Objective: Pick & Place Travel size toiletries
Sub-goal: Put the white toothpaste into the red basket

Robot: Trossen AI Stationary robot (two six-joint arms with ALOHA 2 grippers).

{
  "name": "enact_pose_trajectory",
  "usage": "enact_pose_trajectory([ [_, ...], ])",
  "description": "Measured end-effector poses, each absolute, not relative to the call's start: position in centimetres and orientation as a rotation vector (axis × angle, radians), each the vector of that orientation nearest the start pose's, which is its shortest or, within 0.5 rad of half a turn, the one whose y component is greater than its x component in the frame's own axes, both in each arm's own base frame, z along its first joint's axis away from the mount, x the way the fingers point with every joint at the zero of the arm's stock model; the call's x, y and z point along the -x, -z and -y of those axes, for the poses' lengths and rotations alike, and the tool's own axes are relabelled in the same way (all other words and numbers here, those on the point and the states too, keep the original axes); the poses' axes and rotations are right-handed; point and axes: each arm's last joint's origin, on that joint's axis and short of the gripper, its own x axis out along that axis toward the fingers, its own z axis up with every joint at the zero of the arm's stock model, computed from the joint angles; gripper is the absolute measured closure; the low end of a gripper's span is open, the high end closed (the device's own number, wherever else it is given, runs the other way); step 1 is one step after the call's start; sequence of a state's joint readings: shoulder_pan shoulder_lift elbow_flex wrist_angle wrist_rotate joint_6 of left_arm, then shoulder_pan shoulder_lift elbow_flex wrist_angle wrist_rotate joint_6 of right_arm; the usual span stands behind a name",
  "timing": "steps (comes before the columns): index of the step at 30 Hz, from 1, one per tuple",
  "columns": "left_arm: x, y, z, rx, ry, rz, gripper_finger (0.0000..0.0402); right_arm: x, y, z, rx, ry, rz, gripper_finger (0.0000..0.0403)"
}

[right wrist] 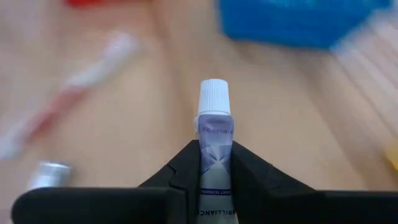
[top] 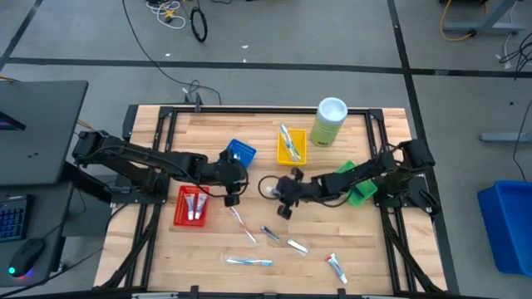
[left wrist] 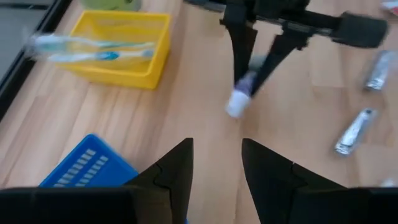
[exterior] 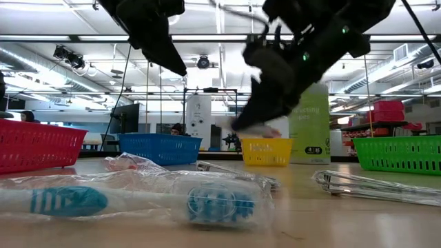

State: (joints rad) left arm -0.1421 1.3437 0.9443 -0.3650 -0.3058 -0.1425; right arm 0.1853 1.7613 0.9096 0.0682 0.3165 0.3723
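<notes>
Room: open workshop floor with cables and ceiling lights; we work at a wooden bench (top: 166,249).
Right gripper: the right gripper (right wrist: 214,163) hangs over the bench's middle, jaws closed on a mini tube (right wrist: 214,134), white cap pointing outward.
Left gripper: the left gripper (left wrist: 216,163) hovers just beside it toward the left edge, jaws parted, holding nothing.
Handling: we judge the tube light, soft-walled and a little slick; a pinch on the flat body below the cap looks safest, since squeezing hard could dent it.
Trays: four, we count: red tray (top: 191,206) near the left edge, blue tray (top: 240,152) and yellow tray (top: 291,144) toward the far edge, green tray (top: 359,189) under the right arm.
Loose items: about six lie toward the near edge, including a wrapped toothbrush (exterior: 131,200).
Sorted: two tubes show in the red tray, two toothbrushes in the yellow one.
Canister: one pale-green canister (top: 329,122) stands at the far edge.
</notes>
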Motion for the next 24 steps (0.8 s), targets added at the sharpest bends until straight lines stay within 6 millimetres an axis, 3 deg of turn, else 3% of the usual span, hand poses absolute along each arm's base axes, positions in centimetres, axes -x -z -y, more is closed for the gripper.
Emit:
enact_pose_trajectory([
  [4,-28.0,-25.7,3.4,-0.067,-0.134,-0.703,0.0260,-35.0,-16.3,-5.9,-0.110,0.118,-0.597,0.0324],
  [9,-27.9,-25.8,4.3,-0.192,0.002,-0.704,0.0262,-35.5,-17.0,-5.7,-0.085,0.101,-0.509,0.0320],
  [24,-27.8,-25.8,4.6,-0.239,-0.017,-0.700,0.0262,-36.3,-18.5,-5.2,-0.130,0.026,-0.348,0.0313],
])
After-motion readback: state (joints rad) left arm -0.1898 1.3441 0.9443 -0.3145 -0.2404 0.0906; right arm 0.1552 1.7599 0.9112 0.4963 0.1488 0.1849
